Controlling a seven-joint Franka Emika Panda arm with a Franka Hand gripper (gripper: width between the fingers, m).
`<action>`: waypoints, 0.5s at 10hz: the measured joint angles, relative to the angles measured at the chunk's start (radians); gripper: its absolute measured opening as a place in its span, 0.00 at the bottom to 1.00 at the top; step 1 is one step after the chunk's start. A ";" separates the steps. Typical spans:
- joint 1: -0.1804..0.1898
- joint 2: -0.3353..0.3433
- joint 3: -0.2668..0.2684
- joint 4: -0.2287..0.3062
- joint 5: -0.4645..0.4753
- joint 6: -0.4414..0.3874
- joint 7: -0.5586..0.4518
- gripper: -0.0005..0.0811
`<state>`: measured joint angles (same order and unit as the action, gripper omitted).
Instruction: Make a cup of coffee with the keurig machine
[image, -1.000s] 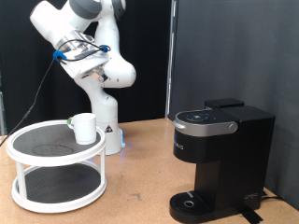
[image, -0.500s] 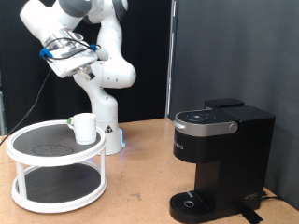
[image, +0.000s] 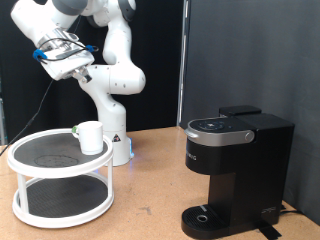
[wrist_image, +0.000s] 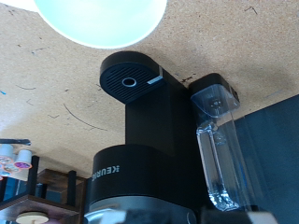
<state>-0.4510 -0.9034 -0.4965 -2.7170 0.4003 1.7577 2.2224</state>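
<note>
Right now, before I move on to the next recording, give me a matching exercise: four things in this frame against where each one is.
Things:
1. cup
2. keurig machine
3. gripper
4. two-tier round rack

Places:
A. raised in the air at the exterior view's upper left
B. on the rack's top tier
C. on the table at the exterior view's right
D. on the table at the exterior view's lower left

Pairs: 1-B, 2-C, 3-A, 4-D

White cup (image: 91, 137) upright on rack; black keurig machine (image: 237, 176) lid shut.
</note>
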 joint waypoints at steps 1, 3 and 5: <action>-0.009 0.000 -0.003 0.000 -0.007 0.001 -0.004 0.01; -0.022 0.000 -0.004 -0.003 -0.027 0.006 -0.010 0.01; -0.034 0.000 -0.010 -0.017 -0.045 0.029 -0.035 0.01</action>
<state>-0.4850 -0.9037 -0.5061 -2.7335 0.3555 1.7872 2.1879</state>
